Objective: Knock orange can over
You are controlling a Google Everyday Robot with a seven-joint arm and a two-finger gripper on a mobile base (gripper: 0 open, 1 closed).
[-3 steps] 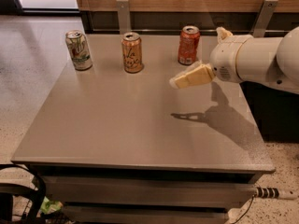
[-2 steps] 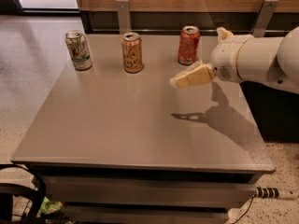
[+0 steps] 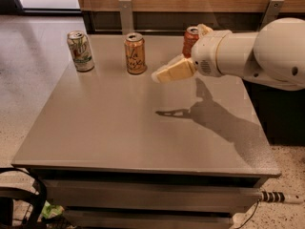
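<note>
The orange can (image 3: 135,54), pale golden-orange with dark cursive lettering, stands upright at the back middle of the grey table (image 3: 119,128). My gripper (image 3: 178,51) hovers above the table just right of the can, not touching it. It is open and empty. One cream finger (image 3: 171,71) points left toward the can, and the other (image 3: 205,29) sticks up behind the white wrist. The lower fingertip is a short gap from the can's right side.
A white-and-green can (image 3: 80,50) stands at the table's back left. A red-orange can (image 3: 190,41) stands at the back right, partly hidden behind my gripper. A wooden wall with metal brackets (image 3: 126,14) runs behind the table. A black chair-like frame stands at the lower left.
My gripper has moved left, closer to the orange can. All three cans stand as before.
</note>
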